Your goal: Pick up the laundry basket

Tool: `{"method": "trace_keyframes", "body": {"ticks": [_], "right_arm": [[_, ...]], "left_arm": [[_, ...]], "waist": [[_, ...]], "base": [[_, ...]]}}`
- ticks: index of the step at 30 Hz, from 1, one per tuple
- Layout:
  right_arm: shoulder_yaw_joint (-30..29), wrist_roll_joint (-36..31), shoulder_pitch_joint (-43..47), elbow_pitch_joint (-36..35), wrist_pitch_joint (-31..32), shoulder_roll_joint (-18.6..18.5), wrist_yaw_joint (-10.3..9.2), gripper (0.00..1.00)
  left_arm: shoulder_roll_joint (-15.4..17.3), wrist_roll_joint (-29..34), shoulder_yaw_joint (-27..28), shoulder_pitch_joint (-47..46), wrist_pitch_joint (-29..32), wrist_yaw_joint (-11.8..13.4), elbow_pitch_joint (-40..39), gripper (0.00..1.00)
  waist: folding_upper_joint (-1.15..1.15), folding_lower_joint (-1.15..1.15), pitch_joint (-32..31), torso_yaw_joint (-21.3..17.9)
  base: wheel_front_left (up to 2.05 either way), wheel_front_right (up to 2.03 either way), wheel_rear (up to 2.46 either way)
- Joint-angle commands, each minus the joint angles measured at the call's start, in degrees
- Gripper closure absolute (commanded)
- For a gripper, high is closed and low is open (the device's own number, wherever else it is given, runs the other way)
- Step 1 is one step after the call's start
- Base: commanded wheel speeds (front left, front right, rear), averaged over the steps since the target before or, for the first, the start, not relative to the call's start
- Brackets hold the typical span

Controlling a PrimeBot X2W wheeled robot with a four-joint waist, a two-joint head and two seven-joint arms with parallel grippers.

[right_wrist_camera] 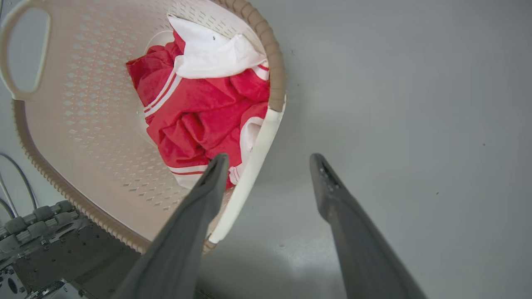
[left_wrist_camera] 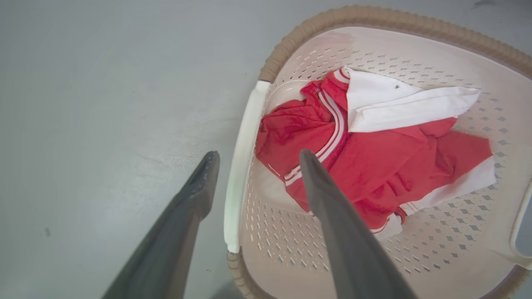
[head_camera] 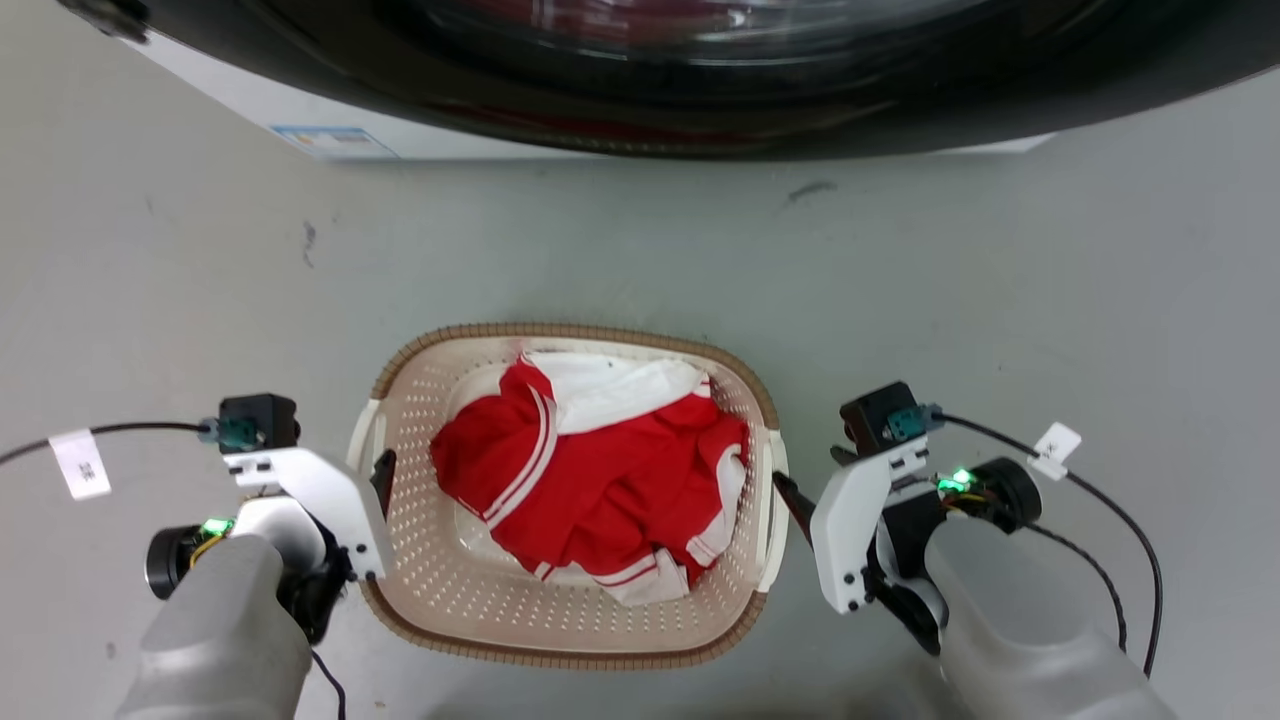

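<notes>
Much is cut off or hidden here. The washing machine [head_camera: 700, 80] runs off the top of the head view, so we see just the lower curve of its dark door and a strip of white front with a small label [head_camera: 335, 140] too blurred to read. In that same view the white wrist brackets cover most of both pincers, leaving 1 dark fingertip beside each end of the laundry basket [head_camera: 570, 330]. The red and white garment [head_camera: 590, 480] lies crumpled inside it, hiding most of the basket's bottom, and we cannot tell what kind of garment it is. The basket stands upright on the grey floor [head_camera: 200, 250], mouth facing up, in front of the machine and apart from it, between the 2 arms. Its long axis runs left to right across the head view, roughly parallel with the machine's front, with a pale handle at each short end. The left pincer [left_wrist_camera: 257, 154] is spread wide and straddles the left handle [left_wrist_camera: 243, 166], 1 finger outside over the floor and 1 inside above the garment. The right pincer [right_wrist_camera: 269, 158] is likewise spread, with 1 finger inside the right handle [right_wrist_camera: 257, 149] and 1 outside. We cannot tell whether any finger touches the plastic. Both wrist views crop the basket's rim.
</notes>
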Motion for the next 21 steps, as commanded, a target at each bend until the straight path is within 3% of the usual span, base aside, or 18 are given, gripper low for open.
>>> {"method": "trace_keyframes", "body": {"ticks": [1, 9, 21], "right_arm": [[1.1, 1.2, -2.1, 0.9, -0.2, 0.1, -0.02, 0.00], [6.1, 5.3, -7.0, 3.9, 0.3, 0.1, -0.02, 0.00], [12.5, 10.9, -10.2, 6.7, 2.3, 0.0, -0.02, 0.00]], "left_arm": [[0.5, -1.2, -0.4, -1.7, 0.2, 0.0, 0.4, 0.00], [1.5, -5.1, -2.8, -5.3, 0.7, 0.0, 2.6, 0.00], [1.2, -9.3, -7.2, -7.3, 1.2, 0.0, 4.2, 0.00]], "waist": [[0.00, -0.01, 3.3, -0.5], [0.00, -0.01, 8.7, -0.5], [0.00, -0.01, 11.9, 0.5]], "base": [[0.00, 0.00, 0.00], [0.00, 0.00, 0.00], [0.00, 0.00, 0.00]]}}
